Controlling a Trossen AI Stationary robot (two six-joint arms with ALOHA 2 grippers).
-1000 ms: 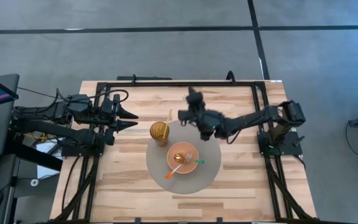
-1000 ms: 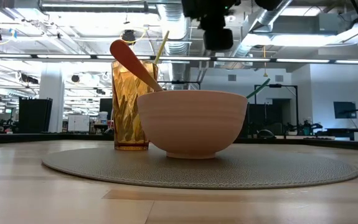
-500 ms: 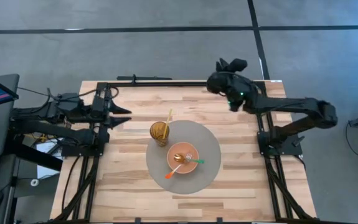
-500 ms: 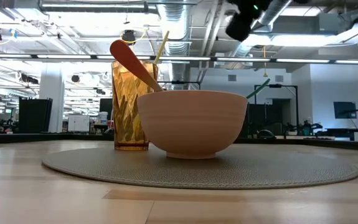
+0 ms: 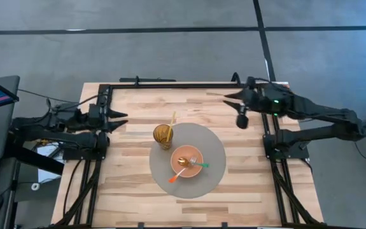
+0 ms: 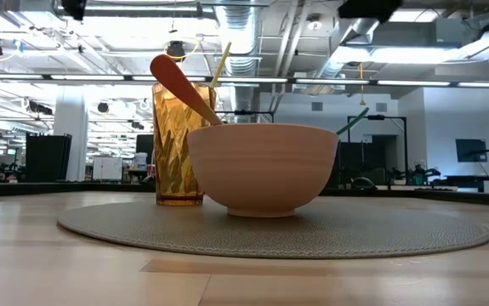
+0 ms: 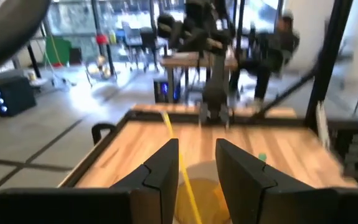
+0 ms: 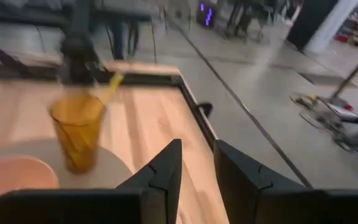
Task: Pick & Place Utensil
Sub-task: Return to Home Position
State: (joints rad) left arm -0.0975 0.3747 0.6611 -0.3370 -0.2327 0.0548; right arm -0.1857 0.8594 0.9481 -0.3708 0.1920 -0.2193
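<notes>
Mat (image 5: 216,156) lies central; left gripper (image 5: 124,121), right gripper (image 5: 227,97) near opposite edges.

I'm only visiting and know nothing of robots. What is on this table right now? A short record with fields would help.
Surface: round gray mat on the wooden table
Bowl: orange bowl on the mat, holding a green fork and an orange spoon
Cup: brown cup on the mat beside the bowl, yellow straw in it
Left arm: left gripper open, empty, at the table's left edge
Right arm: right gripper open, empty, near the far right corner
</notes>
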